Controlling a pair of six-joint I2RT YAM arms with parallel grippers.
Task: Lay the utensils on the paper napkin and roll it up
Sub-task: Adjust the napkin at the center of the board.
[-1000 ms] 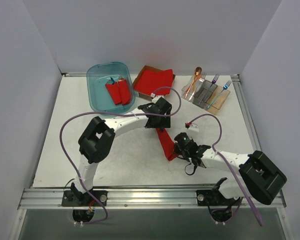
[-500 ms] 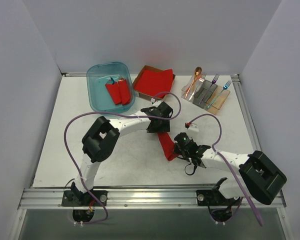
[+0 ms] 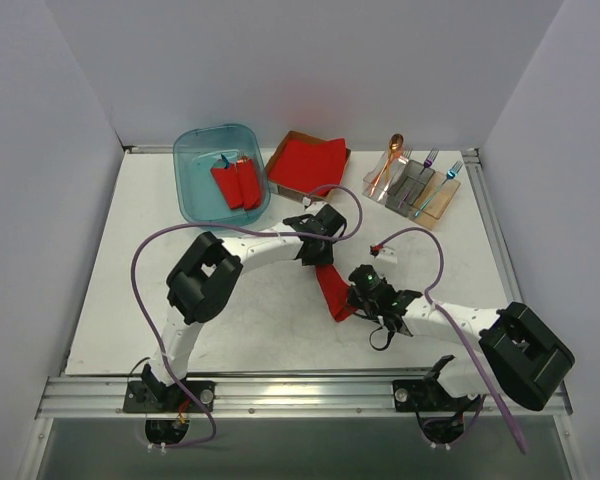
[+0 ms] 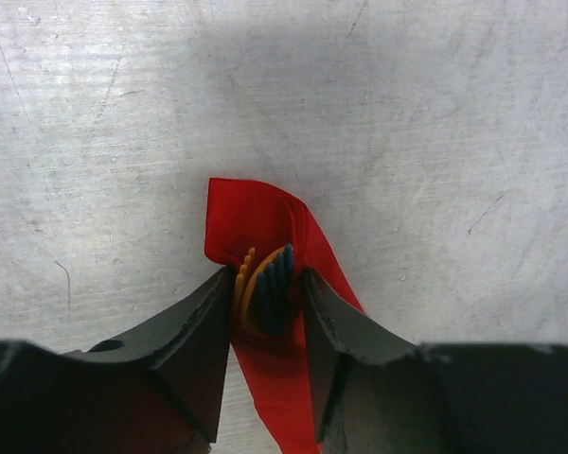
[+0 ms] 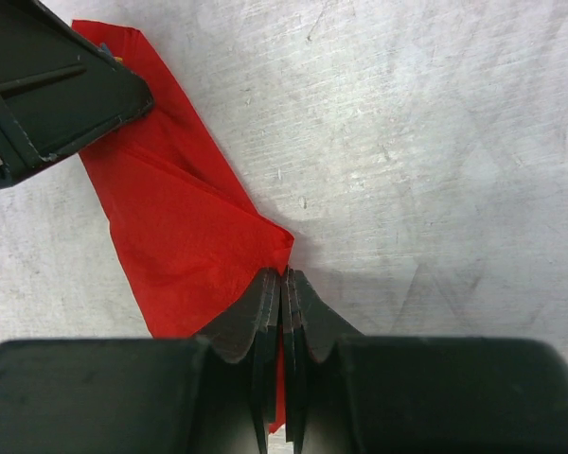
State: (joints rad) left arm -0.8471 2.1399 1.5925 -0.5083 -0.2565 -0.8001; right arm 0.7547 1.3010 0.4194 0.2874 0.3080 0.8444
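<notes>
Left wrist view gives the main worry: the bright red thin paper napkin [image 4: 251,213], folded into a narrow loose strip on the scuffed grey worktop [image 4: 435,113], has the slim metal utensils [image 4: 275,288] poking out of its open end. Their orange-yellow and blue tines are bare, so any lift or twist could, I judge, let them slide out, because nothing closes that end. Once each end of the strip is pinched by a different arm, pulling apart could tear the thin sheet, and uneven turning could spring the wrap open rather than tighten it. A squeeze across the tines might also skew them inside the paper. As for the left tool [image 4: 267,276], its jaws stand part-way in, pads on both sides of the wrapped end, closing on paper and cutlery together. At the strip's near end the right tool [image 5: 282,276] is clenched tight, its fingers meeting on a corner of the red sheet.
</notes>
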